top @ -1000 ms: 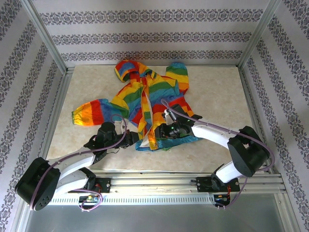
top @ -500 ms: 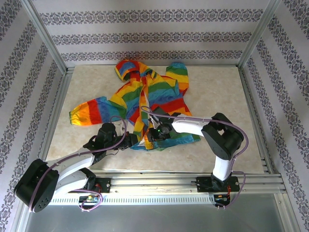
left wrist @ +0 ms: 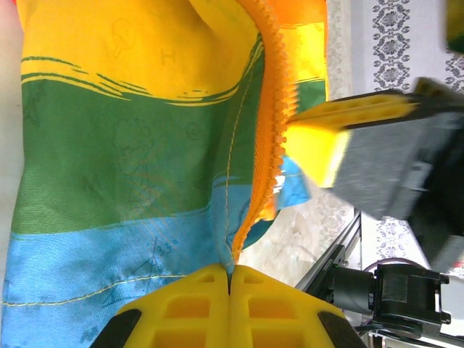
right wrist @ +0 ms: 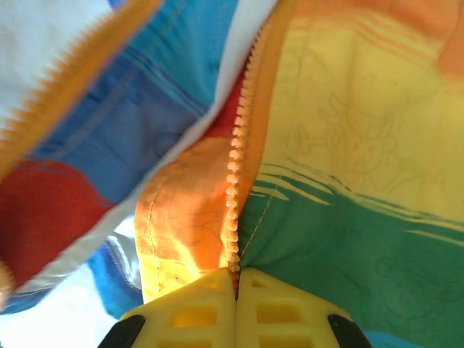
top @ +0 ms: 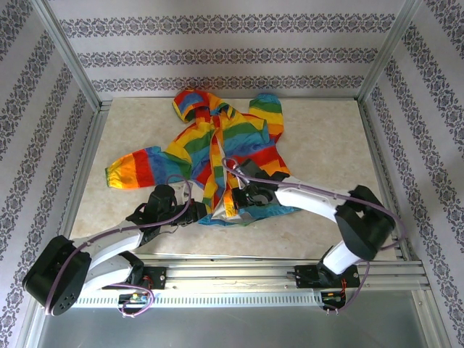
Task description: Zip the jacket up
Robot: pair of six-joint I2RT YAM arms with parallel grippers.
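The rainbow-striped hooded jacket (top: 225,141) lies open on the table, hood toward the back, one sleeve stretched left. My left gripper (top: 205,212) is shut on the jacket's bottom hem, right where the orange zipper (left wrist: 264,145) ends in blue fabric (left wrist: 109,246). My right gripper (top: 233,199) is shut on the orange zipper tape (right wrist: 239,188) a little higher up the front edge, green and yellow stripes (right wrist: 348,217) to its right. The right gripper's yellow finger (left wrist: 333,138) shows beside the zipper in the left wrist view.
The beige tabletop (top: 319,145) is ringed by a metal frame (top: 377,138) and patterned walls. The jacket's left sleeve (top: 138,168) lies near the left arm. Both arm bases sit on the front rail (top: 232,277).
The right gripper first slid left along the jacket's lower front, then shifted slightly; the right arm's elbow swung back out to the right. The hem bunched up. The left gripper stayed put.
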